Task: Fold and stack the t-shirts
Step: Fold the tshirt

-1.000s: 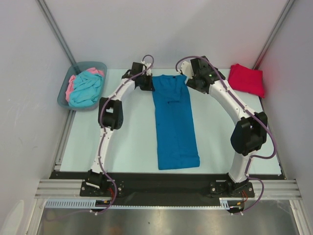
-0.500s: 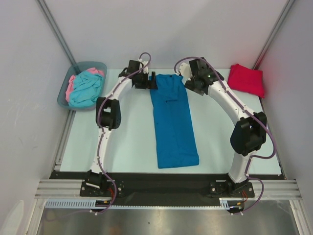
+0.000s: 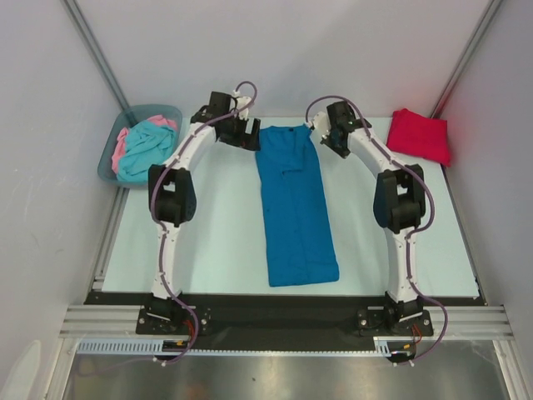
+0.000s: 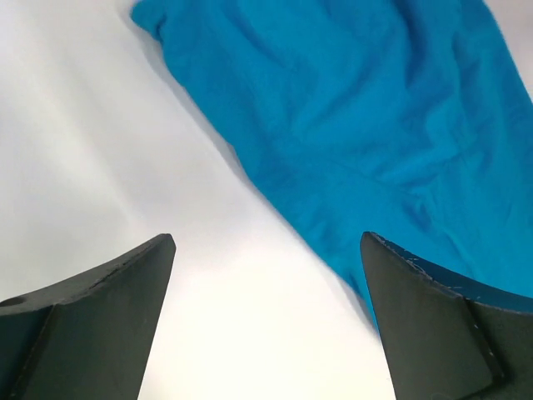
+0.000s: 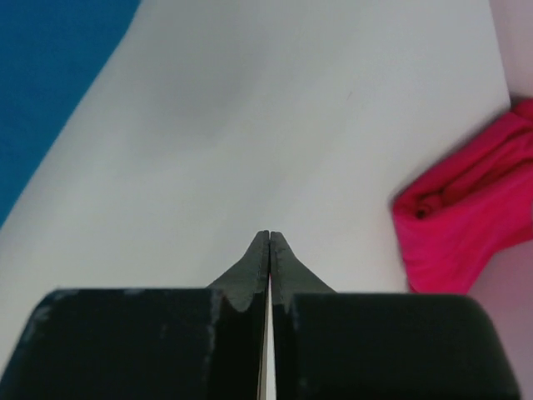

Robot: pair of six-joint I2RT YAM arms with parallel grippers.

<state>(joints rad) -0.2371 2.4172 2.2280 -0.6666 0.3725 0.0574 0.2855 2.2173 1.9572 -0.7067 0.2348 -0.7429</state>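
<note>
A deep blue t-shirt [image 3: 296,208] lies flat on the table, folded into a long narrow strip running from back to front. My left gripper [image 3: 250,136] hovers open just off its far left corner. In the left wrist view the blue t-shirt [image 4: 358,125] fills the upper right, and nothing sits between the spread fingers [image 4: 108,308] of the left gripper [image 4: 266,242]. My right gripper [image 3: 327,140] is shut and empty beside the far right corner. Its shut tips [image 5: 270,237] hang over bare table, between the blue cloth [image 5: 50,75] and the red t-shirt [image 5: 466,225]. The folded red t-shirt [image 3: 420,135] lies at the back right.
A grey-blue bin [image 3: 107,162] stands at the back left, holding a turquoise shirt [image 3: 146,150] and a pink one [image 3: 122,143]. Grey walls close in the table on three sides. Both arm bases sit at the near edge.
My left gripper has opened, let go of the blue shirt's far left corner and drawn back to the left. My right gripper has shut on nothing and come down beside the shirt.
</note>
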